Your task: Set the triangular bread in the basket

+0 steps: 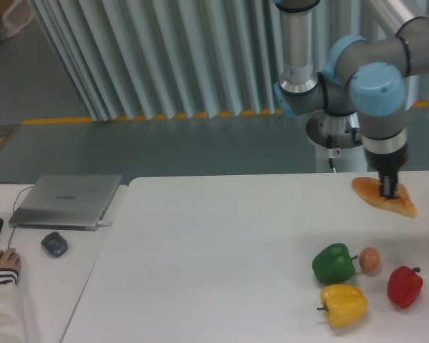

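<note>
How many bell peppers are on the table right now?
3: green pepper left of the egg, yellow pepper nearest the camera, red pepper farthest right. None appears hidden.

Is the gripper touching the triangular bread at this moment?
Touching. The fixed camera shows the gripper holding the triangular bread above the table, its dark fingers overlapping the crust with no gap visible.

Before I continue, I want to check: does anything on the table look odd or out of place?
No basket is in view, though the triangular bread needs one. The gripper is holding the bread above the table. Nothing looks spilled or damaged.
</note>
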Available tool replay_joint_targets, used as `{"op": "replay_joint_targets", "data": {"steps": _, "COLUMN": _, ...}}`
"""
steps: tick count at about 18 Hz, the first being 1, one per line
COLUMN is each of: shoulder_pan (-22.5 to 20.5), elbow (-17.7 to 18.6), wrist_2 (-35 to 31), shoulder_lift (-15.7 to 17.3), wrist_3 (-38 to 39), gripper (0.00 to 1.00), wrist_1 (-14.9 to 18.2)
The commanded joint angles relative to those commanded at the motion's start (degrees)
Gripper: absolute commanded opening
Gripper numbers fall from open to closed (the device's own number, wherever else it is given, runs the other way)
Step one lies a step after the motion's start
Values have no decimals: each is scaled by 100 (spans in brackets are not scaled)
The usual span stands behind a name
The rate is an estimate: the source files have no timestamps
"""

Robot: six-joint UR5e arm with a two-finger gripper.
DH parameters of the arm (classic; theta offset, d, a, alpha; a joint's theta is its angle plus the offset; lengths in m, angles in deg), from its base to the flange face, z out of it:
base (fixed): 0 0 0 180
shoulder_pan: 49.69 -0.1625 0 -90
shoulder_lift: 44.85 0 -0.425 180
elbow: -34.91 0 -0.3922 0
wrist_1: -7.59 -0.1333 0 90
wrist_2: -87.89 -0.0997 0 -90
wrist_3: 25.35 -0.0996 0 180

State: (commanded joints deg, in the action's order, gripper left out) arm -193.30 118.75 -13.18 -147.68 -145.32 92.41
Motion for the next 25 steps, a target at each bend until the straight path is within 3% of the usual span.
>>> {"op": "replay_joint_targets", "data": {"steps": 2, "shoulder_pan": -185, "elbow": 18, "wrist_2": 44, "shoulder_lift": 9, "wrist_3": 113, "gripper": 4, "wrist_1": -219}}
{"op": "replay_joint_targets", "data": {"steps": 7, "shoulder_pan": -1010, "elbow": 140, "wrist_2": 545, "shoulder_lift": -9, "wrist_3": 228, "gripper": 4, "wrist_1": -1194}}
{"op": "replay_joint_targets", "data": {"steps": 11, "shoulder_pan": -1695, "elbow": 149, "wrist_2": 720, "shoulder_lift": -184, "wrist_3": -156, "gripper": 4, "wrist_1": -1530}}
{"op": "replay_joint_targets", "data": {"steps": 13, "shoulder_pan": -1872, "elbow": 141, "wrist_2": 738, "shoulder_lift": -263, "wrist_3": -517, "gripper": 10, "wrist_1": -1704}}
{"op": "replay_joint_targets", "data": {"steps": 14, "shoulder_pan": -1943, "elbow": 141, "wrist_2": 738, "shoulder_lift": -359, "wrist_3": -536, "gripper": 11, "wrist_1": -1967}}
{"op": "replay_joint_targets", "data": {"steps": 18, "shoulder_pan": -2189, "elbow": 141, "wrist_2": 843, "shoulder_lift": -527, "wrist_3": -571, "gripper": 19, "wrist_1": -2242}}
{"op": "replay_joint_targets", "data": {"steps": 19, "shoulder_pan": -2250, "elbow": 141, "wrist_2": 1018, "shoulder_lift": -554, "wrist_3": -580, "gripper": 33, "wrist_1": -2268}}
{"op": "replay_joint_targets", "data": {"steps": 20, "shoulder_pan": -2303, "elbow": 141, "wrist_2": 1098, "shoulder_lift": -571, "wrist_3": -580, "gripper": 37, "wrist_1": -2286}}
{"op": "replay_joint_targets", "data": {"steps": 21, "shoulder_pan": -2321, "elbow": 141, "wrist_2": 1151, "shoulder_lift": -580, "wrist_3": -580, "gripper": 57, "wrist_1": -2295}}
{"op": "replay_joint_targets", "data": {"steps": 22, "shoulder_pan": -2304, "elbow": 141, "wrist_2": 1177, "shoulder_lift": -606, "wrist_3": -571, "gripper": 95, "wrist_1": -2321}}
{"op": "replay_joint_targets", "data": {"steps": 23, "shoulder_pan": -2295, "elbow": 141, "wrist_2": 1178, "shoulder_lift": -624, "wrist_3": -528, "gripper": 100, "wrist_1": -2338}}
{"op": "replay_joint_targets", "data": {"steps": 25, "shoulder_pan": -2295, "elbow": 149, "wrist_2": 1178, "shoulder_lift": -633, "wrist_3": -501, "gripper": 100, "wrist_1": -2391}}
